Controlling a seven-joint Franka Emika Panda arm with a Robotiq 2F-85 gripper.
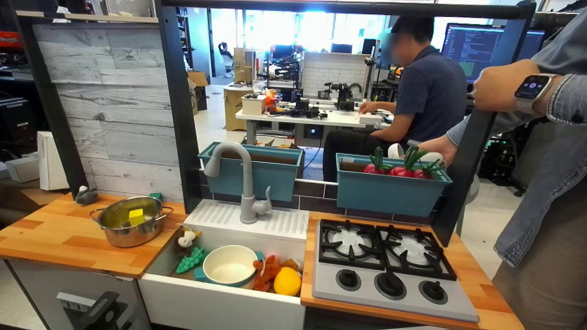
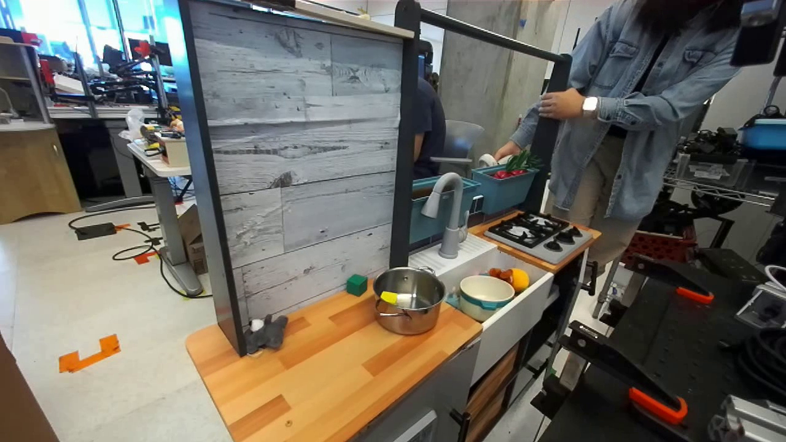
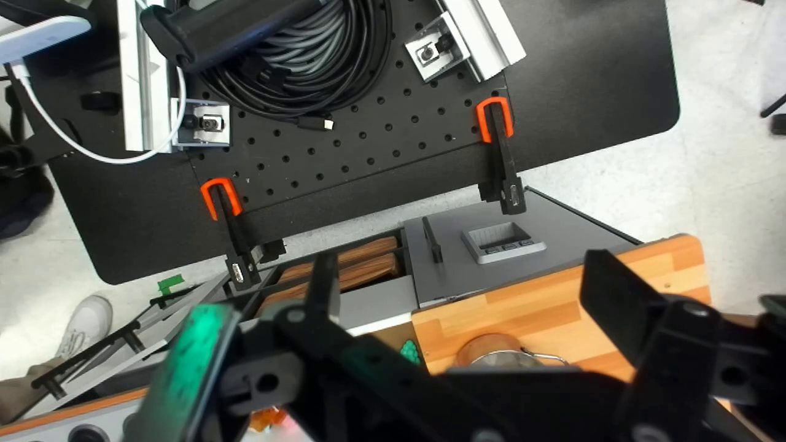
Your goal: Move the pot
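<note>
The pot (image 1: 133, 237), round and shiny silver with two side handles, stands upright on the wooden counter (image 1: 50, 229) left of the sink. It also shows in an exterior view (image 2: 412, 323), near the sink edge. A yellow block (image 1: 136, 217) lies inside it. In the wrist view only part of the pot (image 3: 488, 348) shows; the gripper's body hides the rest. My gripper (image 3: 465, 276) is open, its fingers wide apart with nothing between them. It is apart from the pot, high above the counter. It does not clearly show in either exterior view.
The sink (image 1: 220, 305) holds a white bowl (image 1: 230, 265), a yellow ball (image 1: 287, 281) and toys. A faucet (image 1: 247, 183), stove (image 1: 351, 240) and two teal planters stand alongside. A green block (image 2: 357, 284) and grey toy (image 2: 267, 333) sit by the backboard. A person grips the frame.
</note>
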